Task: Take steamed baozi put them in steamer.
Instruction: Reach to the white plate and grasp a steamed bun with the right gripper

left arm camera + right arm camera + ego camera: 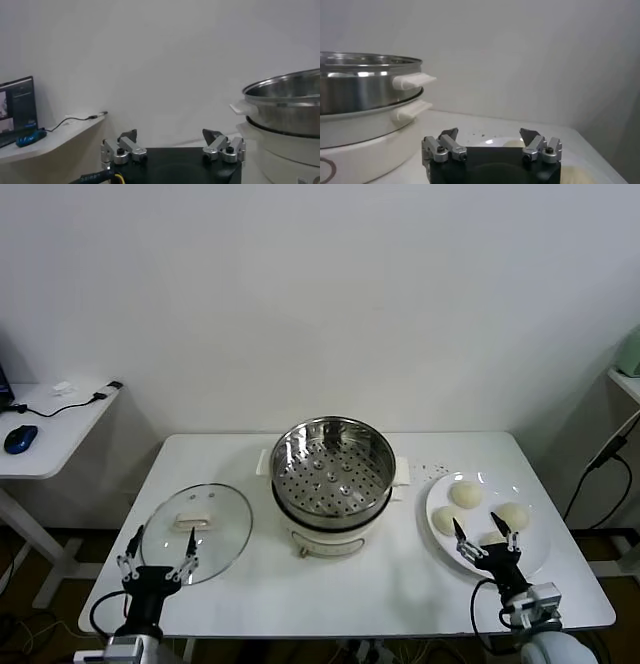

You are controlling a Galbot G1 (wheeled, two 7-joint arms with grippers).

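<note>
The steamer (330, 474), a shiny steel pot with a perforated tray on a cream base, stands mid-table; its tray holds nothing. It also shows in the left wrist view (290, 105) and the right wrist view (365, 85). Several cream-white baozi (466, 494) lie on a white plate (535, 551) to the right. My right gripper (485, 531) hovers open over the plate's near side, partly hiding one bun; between its jaws (490, 134) there is nothing, and a baozi (512, 143) lies just beyond. My left gripper (157, 552) (173, 135) is open at the front left, holding nothing.
A flat glass lid (197, 531) lies on the white table (400, 589) left of the steamer, just beyond my left gripper. A side desk (45, 434) with a blue mouse and a cable stands off to the left. A wall runs behind the table.
</note>
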